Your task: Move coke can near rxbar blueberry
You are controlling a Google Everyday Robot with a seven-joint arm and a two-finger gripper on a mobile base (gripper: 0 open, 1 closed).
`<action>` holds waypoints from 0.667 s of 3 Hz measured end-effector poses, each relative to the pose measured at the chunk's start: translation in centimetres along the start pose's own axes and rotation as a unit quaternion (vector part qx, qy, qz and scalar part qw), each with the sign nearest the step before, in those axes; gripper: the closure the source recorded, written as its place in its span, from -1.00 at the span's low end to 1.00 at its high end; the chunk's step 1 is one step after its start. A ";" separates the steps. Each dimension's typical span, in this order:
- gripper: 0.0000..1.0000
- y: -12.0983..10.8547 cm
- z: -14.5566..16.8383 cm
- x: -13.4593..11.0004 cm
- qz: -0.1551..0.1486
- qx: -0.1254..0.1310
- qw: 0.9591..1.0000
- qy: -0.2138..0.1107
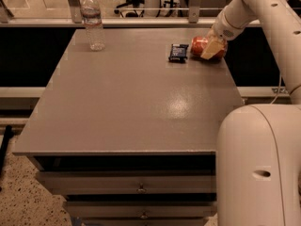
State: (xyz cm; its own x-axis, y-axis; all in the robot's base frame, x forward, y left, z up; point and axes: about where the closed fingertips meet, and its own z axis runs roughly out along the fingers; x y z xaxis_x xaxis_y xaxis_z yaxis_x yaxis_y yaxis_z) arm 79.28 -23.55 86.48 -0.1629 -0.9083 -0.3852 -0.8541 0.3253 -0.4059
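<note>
The coke can lies on its side, red with a silver end, at the far right of the table top. My gripper is around it, its pale fingers closed over the can's right part. The rxbar blueberry, a small flat dark-blue bar, lies flat just left of the can, a narrow gap between them. My arm comes in from the upper right.
A clear plastic water bottle stands upright at the far left corner of the grey table. My white base fills the lower right. A rail and glass run behind the table. Drawers sit below the front edge.
</note>
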 end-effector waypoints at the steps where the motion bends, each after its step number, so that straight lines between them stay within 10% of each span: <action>1: 0.48 0.9 0.3 -1.3 -0.008 -0.019 1.000 -0.011; 2: 0.01 1.7 0.5 -2.5 -0.016 -0.037 0.999 -0.022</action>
State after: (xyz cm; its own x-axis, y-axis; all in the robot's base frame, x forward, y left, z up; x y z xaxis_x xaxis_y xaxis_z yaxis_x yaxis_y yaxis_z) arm 78.50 -20.56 86.35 -0.1149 -0.9050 -0.4095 -0.8927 0.2749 -0.3570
